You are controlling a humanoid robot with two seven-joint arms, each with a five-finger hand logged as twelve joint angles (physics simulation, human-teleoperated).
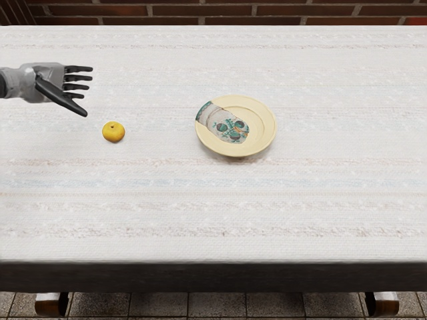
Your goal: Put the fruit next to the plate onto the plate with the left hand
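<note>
Hovering at the table's point(333, 200) far left, the left hand point(63, 85) has fingers spread, holding nothing. Yellow fruit point(113, 131) sits just below it, well apart from the cream plate point(263, 120) with its patterned, possibly printed, centre.

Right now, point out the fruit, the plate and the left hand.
fruit point(113, 131), head view, centre of its skin.
plate point(269, 123), head view, bare rim at right.
left hand point(61, 81), head view, middle of hand.
</note>
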